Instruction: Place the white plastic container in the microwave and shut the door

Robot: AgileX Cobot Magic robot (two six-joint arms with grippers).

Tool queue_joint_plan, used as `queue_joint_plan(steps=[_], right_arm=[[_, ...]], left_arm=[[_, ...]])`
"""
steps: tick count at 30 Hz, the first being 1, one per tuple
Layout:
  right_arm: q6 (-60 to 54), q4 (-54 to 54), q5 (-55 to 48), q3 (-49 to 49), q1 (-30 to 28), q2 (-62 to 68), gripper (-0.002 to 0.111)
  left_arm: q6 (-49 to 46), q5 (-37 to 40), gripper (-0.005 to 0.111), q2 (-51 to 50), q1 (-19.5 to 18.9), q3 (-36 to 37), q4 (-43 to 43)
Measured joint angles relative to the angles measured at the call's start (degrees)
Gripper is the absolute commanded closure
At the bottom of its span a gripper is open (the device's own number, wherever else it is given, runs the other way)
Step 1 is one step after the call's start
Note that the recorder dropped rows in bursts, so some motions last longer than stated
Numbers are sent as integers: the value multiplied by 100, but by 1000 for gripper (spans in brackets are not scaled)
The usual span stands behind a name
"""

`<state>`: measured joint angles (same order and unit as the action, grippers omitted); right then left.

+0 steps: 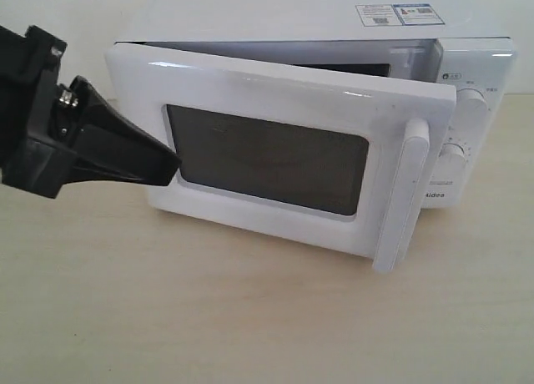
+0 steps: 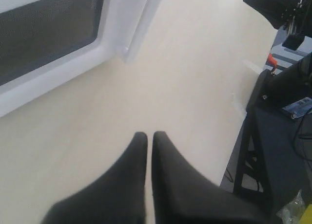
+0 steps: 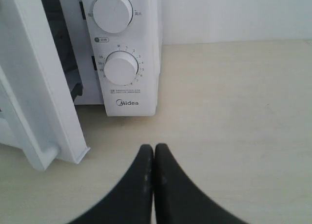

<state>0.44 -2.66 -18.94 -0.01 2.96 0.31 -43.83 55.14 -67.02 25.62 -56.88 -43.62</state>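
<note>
Exterior view: a white microwave [image 1: 250, 21] stands at the back edge of the pale wooden tabletop [image 1: 250, 325], against the wall.
Door [image 1: 275, 88]: partly open, hinged on the left, with its handle side swung out toward the front edge of the tabletop.
Handle [image 1: 405, 192]: a vertical white bar on the door's free edge, upright.
Window [image 1: 267, 159]: a dark rectangle set in the door's white frame.
Stickers [image 1: 399, 15]: two labels on the microwave's top, near its front edge, on the right.
Dials: the upper dial [image 3: 113, 12] and lower dial [image 3: 121, 68] sit one above the other on the right panel, above the Midea logo [image 3: 126, 102].
White plastic container: it shows in no view; the door hides most of the cavity.
Left gripper [image 1: 171, 169]: the black fingers are pressed together with nothing between them. From outside, the tips overlap the door's left frame beside the window. The left wrist view shows bare tabletop between the tips and the door, so they do not touch.
Right gripper [image 3: 154, 147]: the fingers are closed on each other and hold nothing. It hangs over bare tabletop in front of the dial panel, apart from the microwave and well clear of the door's lower free corner.
</note>
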Motion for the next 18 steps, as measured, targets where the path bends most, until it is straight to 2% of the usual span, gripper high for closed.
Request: queue_joint_plan(steps=[10,15,18], right_arm=[[-173,301,137,0,0,0,108],[66,81,1750,0,0,0,108],[104,58,2295,0,0,0,108]], left_arm=[[-54,4,102,790,0,0,-25],[-54,13,102,802,0,0,-25],[-54,13,102,802,0,0,-25]])
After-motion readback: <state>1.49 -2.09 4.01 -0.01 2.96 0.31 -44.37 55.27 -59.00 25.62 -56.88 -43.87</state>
